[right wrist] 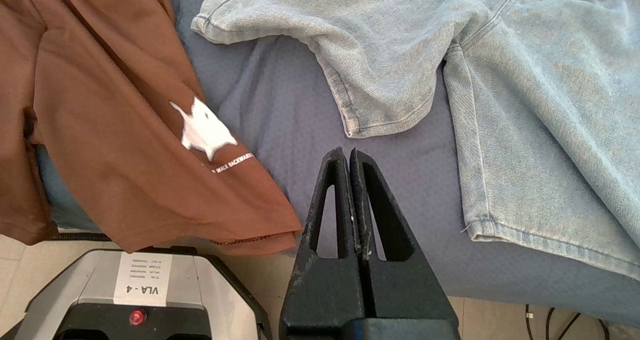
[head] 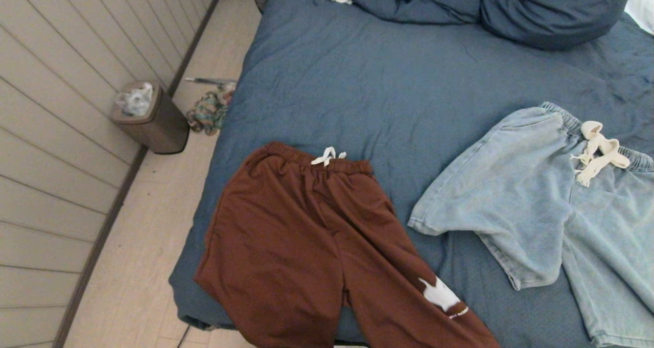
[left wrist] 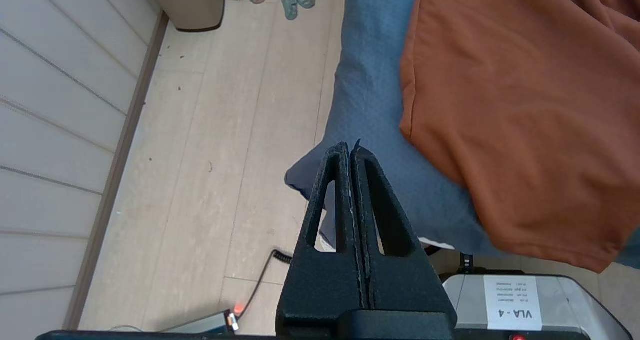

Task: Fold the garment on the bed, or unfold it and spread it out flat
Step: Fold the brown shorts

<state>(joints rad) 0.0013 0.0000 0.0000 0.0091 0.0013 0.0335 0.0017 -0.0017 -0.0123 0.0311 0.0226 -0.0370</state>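
**Ana:** Head view gives you the whole layout: the bed (head: 409,82) fills the frame, with the brown shorts (head: 306,235) spread near its front-left corner and the denim shorts (head: 552,194) lying well apart to the right. Neither arm shows up there, so you're looking at a scene nobody is touching.

**Ben:** And that's where your wrist cameras earn their keep. Left gripper (left wrist: 350,148) is clenched, fingers pressed together with nothing between them, hanging off the bed's near corner over the floor. Right gripper (right wrist: 347,153) is clenched and empty too, poised above bare blue cover between the two garments.

**Ana:** Reads as a parked pose to me, both arms tucked low by the robot's base (right wrist: 140,290), clear of the cloth.

**Ben:** Agreed. The right wrist also shows you the white print (right wrist: 202,130) on the brown leg and its hem drooping over the bed edge, which the head view cuts off.

**Ana:** While only the head view gives you both waistbands, the drawstrings, the bunched duvet (head: 511,5) and the whole bin (head: 153,118) by the wall. Both shorts lie roughly flat already, so I'd guess folding comes first.
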